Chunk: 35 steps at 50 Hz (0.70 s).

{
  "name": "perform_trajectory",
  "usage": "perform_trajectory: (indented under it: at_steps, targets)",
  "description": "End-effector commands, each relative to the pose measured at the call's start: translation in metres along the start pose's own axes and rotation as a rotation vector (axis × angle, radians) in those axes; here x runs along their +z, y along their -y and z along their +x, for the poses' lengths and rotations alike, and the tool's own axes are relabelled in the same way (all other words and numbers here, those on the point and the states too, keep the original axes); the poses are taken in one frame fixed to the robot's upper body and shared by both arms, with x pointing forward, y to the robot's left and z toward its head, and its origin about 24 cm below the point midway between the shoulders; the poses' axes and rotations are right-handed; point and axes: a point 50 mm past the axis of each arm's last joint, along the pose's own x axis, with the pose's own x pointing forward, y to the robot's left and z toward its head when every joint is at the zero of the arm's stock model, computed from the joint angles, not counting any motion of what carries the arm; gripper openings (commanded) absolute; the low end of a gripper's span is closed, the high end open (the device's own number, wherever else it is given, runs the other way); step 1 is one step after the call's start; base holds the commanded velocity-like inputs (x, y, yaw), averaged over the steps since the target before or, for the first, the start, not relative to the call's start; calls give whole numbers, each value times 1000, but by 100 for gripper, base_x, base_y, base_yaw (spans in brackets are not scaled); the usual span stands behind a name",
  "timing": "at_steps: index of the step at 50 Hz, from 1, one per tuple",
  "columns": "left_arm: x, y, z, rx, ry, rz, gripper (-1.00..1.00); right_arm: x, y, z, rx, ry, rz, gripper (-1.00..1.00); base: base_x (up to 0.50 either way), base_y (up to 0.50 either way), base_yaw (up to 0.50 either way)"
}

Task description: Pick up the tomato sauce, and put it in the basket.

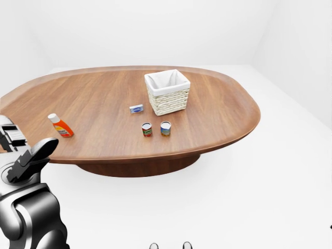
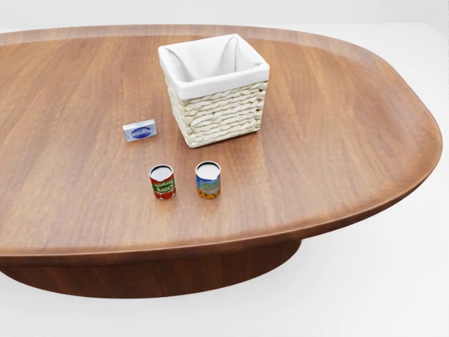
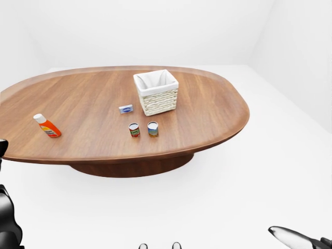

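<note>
- The tomato sauce can [image 2: 162, 182] stands on the bench [image 2: 337, 126], just beside a blue can [image 2: 208, 180] on its right in the head view.
- The basket [image 2: 214, 90] sits above both cans, near them; a small box [image 2: 139, 130] lies to its left.
- Bare wood lies between the cans and the bench's bottom edge.
- An orange bottle [image 1: 60, 125] stands well apart near the left edge in the left-eye view.
- The left hand [image 1: 31, 158] hangs off the bench at lower left; whether its fingers are apart or together, I cannot tell.
- Only a tip of the right hand [image 3: 295, 238] shows; its fingers cannot be judged.
</note>
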Motion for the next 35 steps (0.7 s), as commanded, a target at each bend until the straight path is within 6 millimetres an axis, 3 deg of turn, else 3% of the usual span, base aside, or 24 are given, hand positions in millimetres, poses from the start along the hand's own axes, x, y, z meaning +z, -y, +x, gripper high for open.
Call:
perform_trajectory:
  at_steps: [1, 17, 35]
  targets:
    - [-2, -1, -1, -3, -6, 5, 100, -1, -1, 0, 3, -1, 1, 100, 0, -37, 0]
    - [-1, 0, 0, -1, -3, 2, 100, -1, -2, -1, 2, 2, 1, 100, 0, -35, 0]
    - [-2, 0, 0, -3, -6, 6, 100, -5, -5, 1, 14, -14, -20, 100, 9, 0, 0]
